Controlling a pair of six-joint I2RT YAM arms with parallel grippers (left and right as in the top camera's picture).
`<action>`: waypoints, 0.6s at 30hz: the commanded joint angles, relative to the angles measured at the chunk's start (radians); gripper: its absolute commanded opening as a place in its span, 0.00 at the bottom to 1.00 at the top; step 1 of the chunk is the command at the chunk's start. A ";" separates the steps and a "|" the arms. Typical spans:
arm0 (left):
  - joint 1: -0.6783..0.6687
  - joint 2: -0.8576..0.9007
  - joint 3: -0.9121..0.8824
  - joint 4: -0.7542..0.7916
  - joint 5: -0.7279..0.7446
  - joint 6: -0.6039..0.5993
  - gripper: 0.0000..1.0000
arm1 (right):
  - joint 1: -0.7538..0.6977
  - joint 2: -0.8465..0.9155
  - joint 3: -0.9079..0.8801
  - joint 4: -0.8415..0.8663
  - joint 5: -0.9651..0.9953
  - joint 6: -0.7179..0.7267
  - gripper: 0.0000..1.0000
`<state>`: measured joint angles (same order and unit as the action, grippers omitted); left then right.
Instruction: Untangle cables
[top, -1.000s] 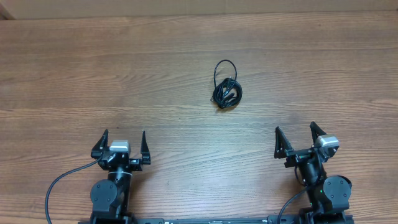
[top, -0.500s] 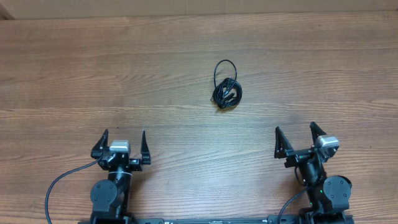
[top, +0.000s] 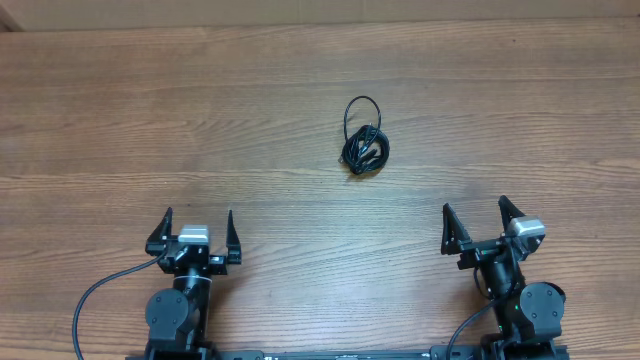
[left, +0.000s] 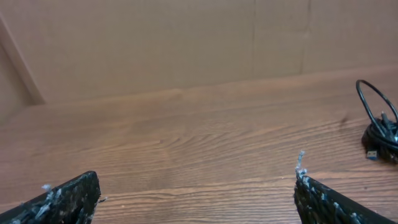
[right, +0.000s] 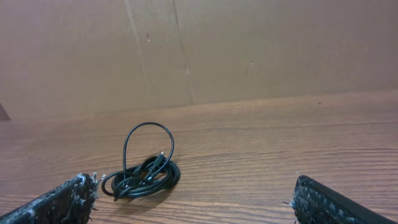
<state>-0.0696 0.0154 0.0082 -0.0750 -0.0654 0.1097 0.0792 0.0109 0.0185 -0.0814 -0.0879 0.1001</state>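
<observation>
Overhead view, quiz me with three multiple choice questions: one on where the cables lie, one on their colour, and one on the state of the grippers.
1. Where on the table do the cables lie?
A. at a far corner
B. mid-table, nearer the right gripper than the left gripper
C. on the near edge

2. What colour are the cables?
A. white
B. red
C. black

3. How do the grippers stand?
A. both open and empty
B. both shut on the cables
C. one open, one shut

Answers: 1 B, the bundle sits apart from both grippers, right of centre. 2 C, every cord looks black. 3 A, both pairs of fingers are spread with nothing between them.
</observation>
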 joint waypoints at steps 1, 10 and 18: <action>0.004 -0.009 -0.003 0.004 -0.019 0.037 0.99 | -0.002 -0.008 -0.010 0.004 0.012 -0.004 1.00; 0.004 -0.009 -0.003 0.098 -0.013 0.036 0.99 | -0.002 -0.008 -0.010 0.005 0.013 -0.005 1.00; 0.004 -0.009 -0.003 0.222 -0.011 0.047 0.99 | -0.002 -0.008 -0.010 0.004 0.008 -0.004 1.00</action>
<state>-0.0696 0.0154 0.0082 0.1322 -0.0654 0.1349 0.0792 0.0109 0.0185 -0.0811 -0.0883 0.1001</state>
